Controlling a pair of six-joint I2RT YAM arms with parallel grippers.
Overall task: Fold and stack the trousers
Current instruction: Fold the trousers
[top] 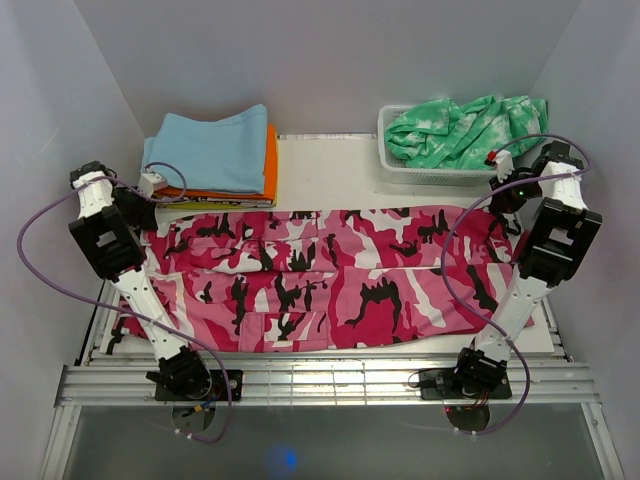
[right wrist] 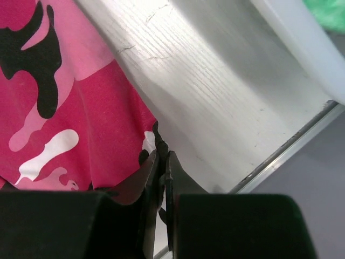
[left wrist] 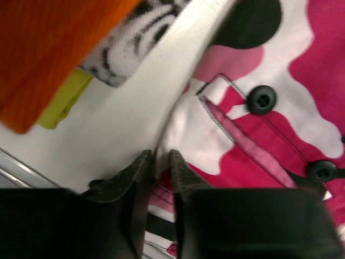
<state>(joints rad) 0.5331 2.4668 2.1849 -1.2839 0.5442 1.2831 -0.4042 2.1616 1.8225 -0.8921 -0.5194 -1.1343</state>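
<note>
Now the left gripper (left wrist: 159,157) and right gripper (right wrist: 163,154) each pinch a far corner of the trousers (top: 330,275); lift together, keep that edge taut, fold onto near hem

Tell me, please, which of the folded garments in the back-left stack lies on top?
The light blue one. It lies over the orange one, which shows only as a strip along the right and front edges.
</note>
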